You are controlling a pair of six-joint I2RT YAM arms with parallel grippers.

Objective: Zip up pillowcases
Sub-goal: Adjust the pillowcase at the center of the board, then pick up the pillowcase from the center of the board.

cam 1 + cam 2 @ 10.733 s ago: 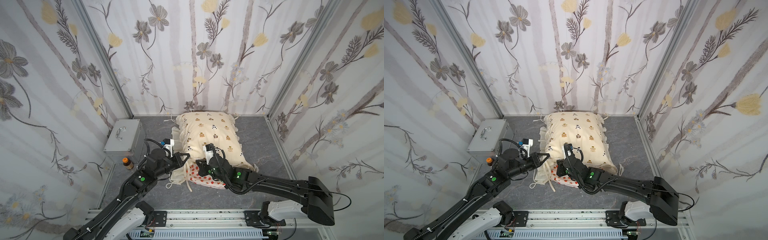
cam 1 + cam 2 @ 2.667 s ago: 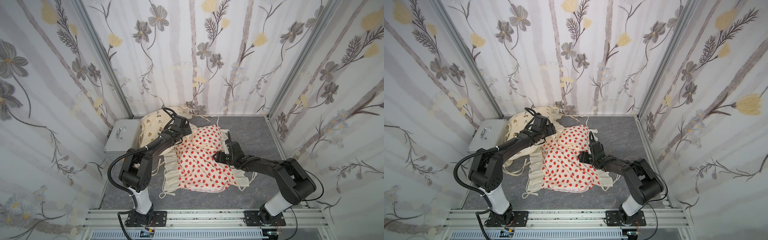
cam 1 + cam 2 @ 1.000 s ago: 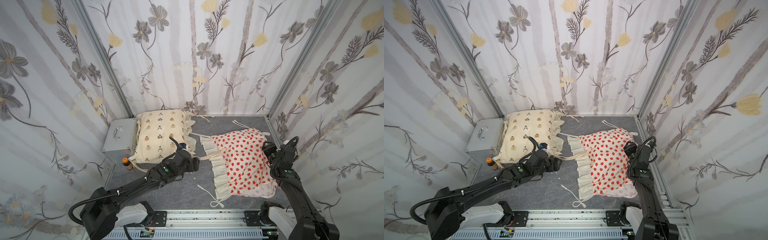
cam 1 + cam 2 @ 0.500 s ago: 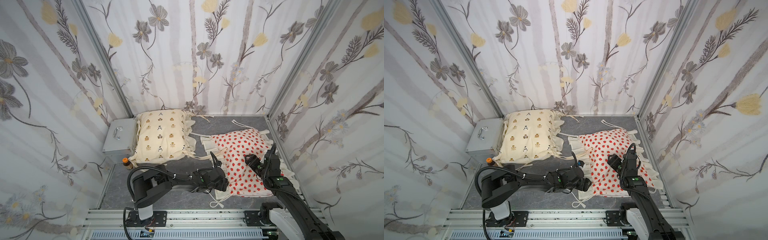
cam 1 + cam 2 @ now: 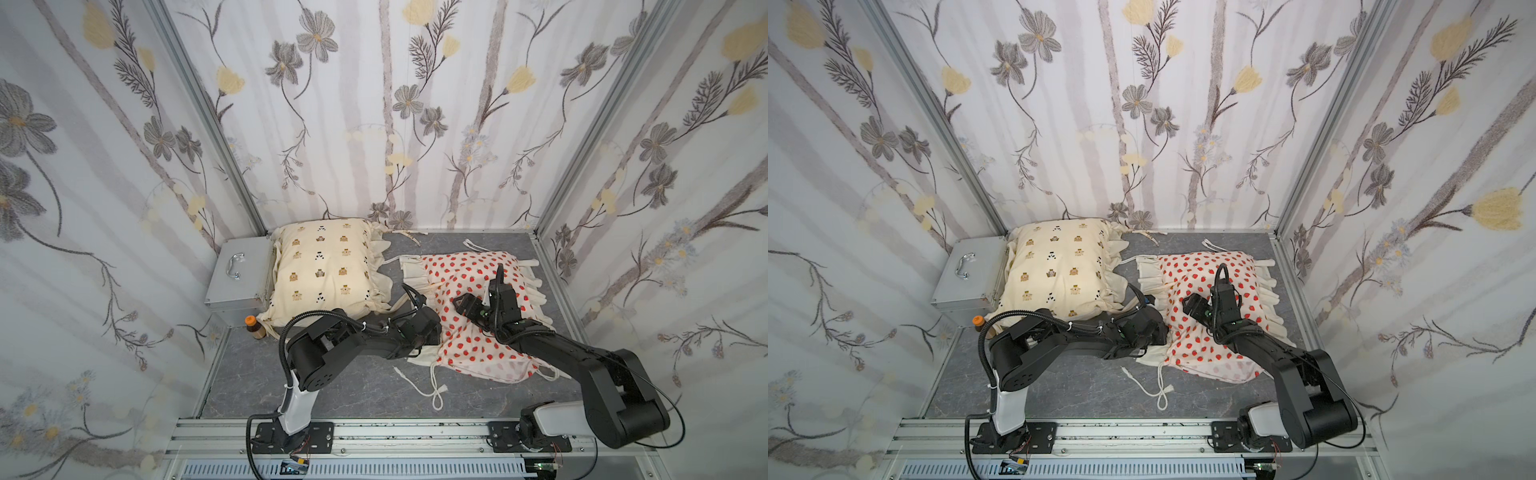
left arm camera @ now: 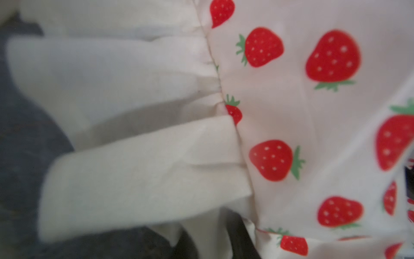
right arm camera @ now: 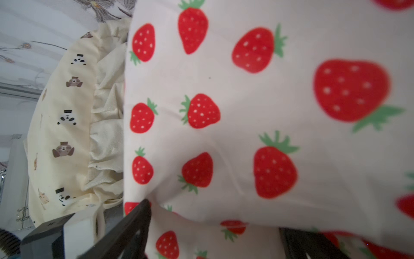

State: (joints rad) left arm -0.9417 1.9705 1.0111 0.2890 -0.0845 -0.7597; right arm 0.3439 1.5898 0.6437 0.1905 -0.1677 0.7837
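Observation:
The strawberry pillowcase point(image 5: 465, 270) point(image 5: 1200, 266) lies at the right of the grey floor, rumpled, its near end lifted. My left gripper point(image 5: 430, 332) point(image 5: 1158, 332) is at its left ruffled edge; in the left wrist view the gripper point(image 6: 215, 242) stands nearly shut with cream ruffle pinched between its dark fingers. My right gripper point(image 5: 471, 309) point(image 5: 1198, 309) sits on the pillow's middle, jaws wide open, strawberry cloth bulging between them point(image 7: 219, 237). The bear pillowcase point(image 5: 324, 266) point(image 5: 1054, 266) point(image 7: 60, 125) lies at the back left. No zipper shows.
A grey metal case point(image 5: 239, 274) with a handle stands against the left wall under the bear pillow's edge. A small brown bottle with an orange cap point(image 5: 250, 326) stands in front of it. Loose ties point(image 5: 432, 390) trail on the floor near the front rail.
My left gripper has closed on the strawberry pillow's ruffle. My right gripper has opened wider and shifted left onto the pillow's middle. The pillow is more bunched.

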